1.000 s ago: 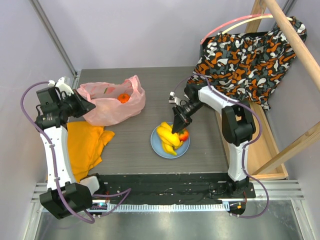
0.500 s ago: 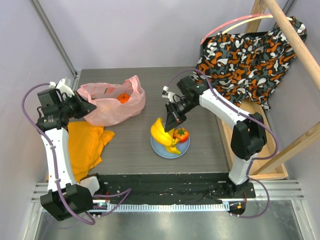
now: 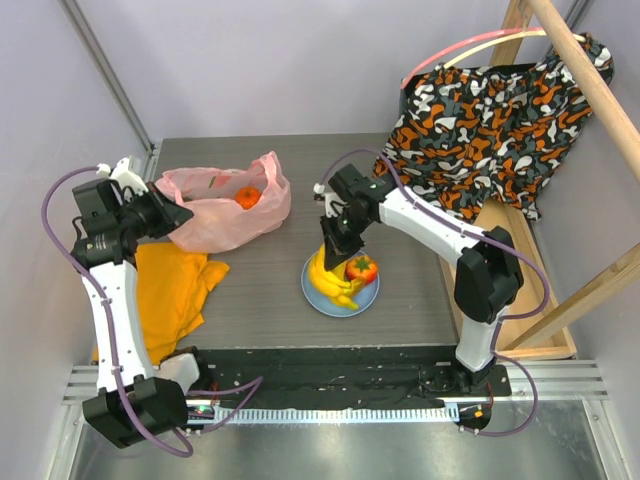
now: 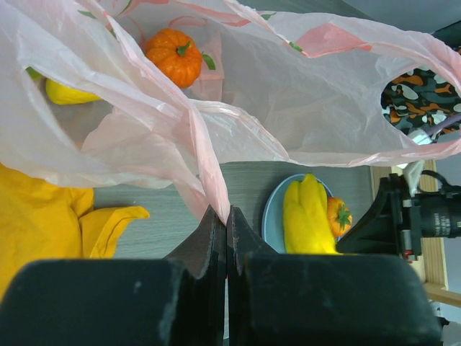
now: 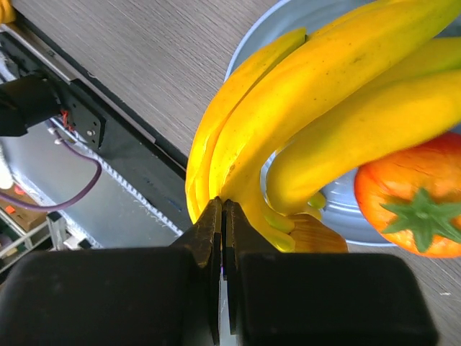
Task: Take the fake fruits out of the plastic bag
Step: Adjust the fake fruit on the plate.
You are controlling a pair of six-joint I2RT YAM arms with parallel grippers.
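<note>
Dark wood-grain table [image 3: 262, 272] boxed in by plain pale-lilac walls [image 3: 280, 60], a grey metal strut [image 3: 110, 75] slanting up the left one. Along the right edge, a light wooden frame [image 3: 537, 290] with a round pole [image 3: 590, 72] draped in orange, black and white fabric [image 3: 490, 120]. Orange cloth [image 3: 170, 292] crumpled at the table's left. Bright, even light; metal rail [image 3: 330, 415] across the near edge.

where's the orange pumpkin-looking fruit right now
In the top view the orange ridged fruit lies inside the pink plastic bag at the far left of the table, well left of the blue plate.
</note>
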